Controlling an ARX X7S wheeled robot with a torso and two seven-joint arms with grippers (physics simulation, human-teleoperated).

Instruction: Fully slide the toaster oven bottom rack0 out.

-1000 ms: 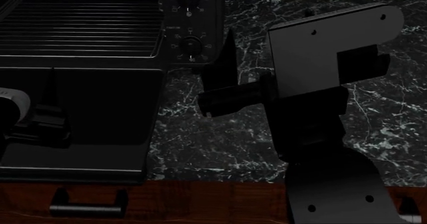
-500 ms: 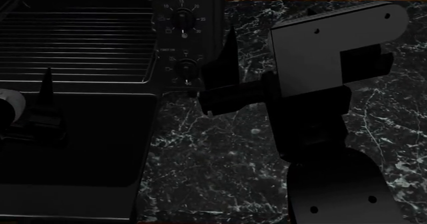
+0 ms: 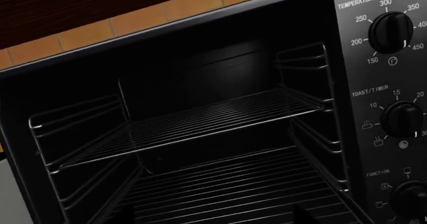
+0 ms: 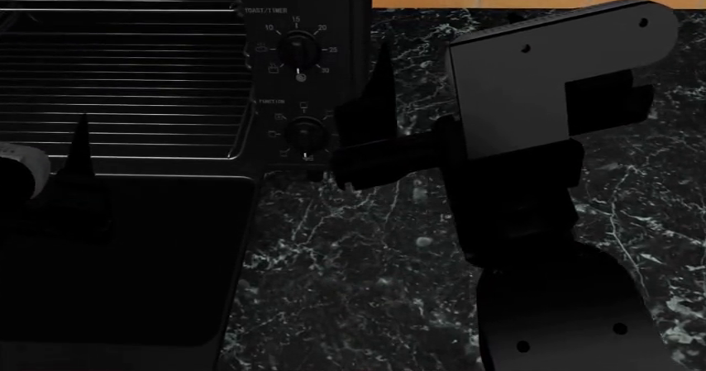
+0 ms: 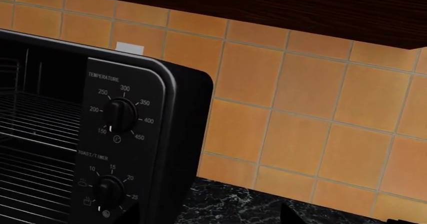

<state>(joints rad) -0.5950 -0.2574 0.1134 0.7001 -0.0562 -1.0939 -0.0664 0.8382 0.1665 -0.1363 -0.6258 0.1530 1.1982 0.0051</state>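
The black toaster oven stands at the back left with its door folded down flat. The bottom rack0, grey wire bars, lies inside with its front rim about level with the opening. It also shows in the left wrist view, below an upper rack. My left gripper is open and empty, with its fingertips just over the rack's front bars; one finger shows in the head view. My right gripper is open and empty over the counter, right of the knob panel.
The black marble counter runs to the right of the oven. An orange tiled wall is behind, with a dark cabinet above. My right arm fills the right of the head view.
The head view has shifted, so the oven and rack sit lower in it. The left finger now crosses the rack's front rim instead of standing short of it. The right arm has barely moved.
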